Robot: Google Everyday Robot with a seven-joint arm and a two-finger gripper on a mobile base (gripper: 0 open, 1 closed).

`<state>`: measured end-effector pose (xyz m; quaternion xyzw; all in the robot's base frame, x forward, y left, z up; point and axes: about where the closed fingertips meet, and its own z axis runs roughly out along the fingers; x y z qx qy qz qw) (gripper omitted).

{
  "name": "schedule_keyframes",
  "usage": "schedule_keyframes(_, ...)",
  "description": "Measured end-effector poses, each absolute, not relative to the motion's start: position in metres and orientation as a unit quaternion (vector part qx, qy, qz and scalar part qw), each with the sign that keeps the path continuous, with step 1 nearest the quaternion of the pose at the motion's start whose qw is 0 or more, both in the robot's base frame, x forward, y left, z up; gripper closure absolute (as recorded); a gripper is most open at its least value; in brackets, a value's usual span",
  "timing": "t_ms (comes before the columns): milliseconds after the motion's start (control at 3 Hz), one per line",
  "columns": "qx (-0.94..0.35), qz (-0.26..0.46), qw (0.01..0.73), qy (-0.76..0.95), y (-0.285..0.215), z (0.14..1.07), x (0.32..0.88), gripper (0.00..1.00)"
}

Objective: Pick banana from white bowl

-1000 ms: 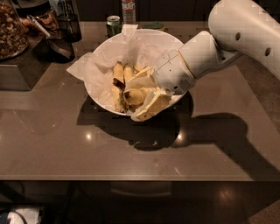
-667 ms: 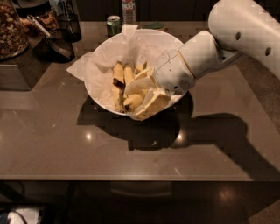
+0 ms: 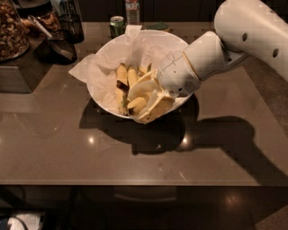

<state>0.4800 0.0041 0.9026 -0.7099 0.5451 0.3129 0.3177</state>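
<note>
**Hardly any movement: gripper low in the bowl**

Barely a shift in the last second. My arm (image 3: 252,36) reaches in from the right edge. The bowl (image 3: 105,107) sits near the far edge, and the banana (image 3: 122,76) lies inside it on crumpled paper (image 3: 96,72). The gripper (image 3: 146,101) is low in the bowl, against the fruit. I cannot tell how the jaws stand. I judge nothing is lifted yet. The paper may snag. A can (image 3: 117,24) and bottle (image 3: 132,10) stand behind the bowl, out of the way.
</note>
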Motion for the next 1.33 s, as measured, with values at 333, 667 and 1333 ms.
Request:
schedule_keyframes(333, -0.71, 0.313, 0.318, 0.545, 0.004, 0.903, 0.48, 1.0)
schedule_keyframes(667, -0.711, 0.307, 0.345, 0.531, 0.006, 0.918, 0.48, 1.0)
schedule_keyframes(1333, -0.723, 0.263, 0.455, 0.449, 0.011, 0.98, 0.468, 1.0)
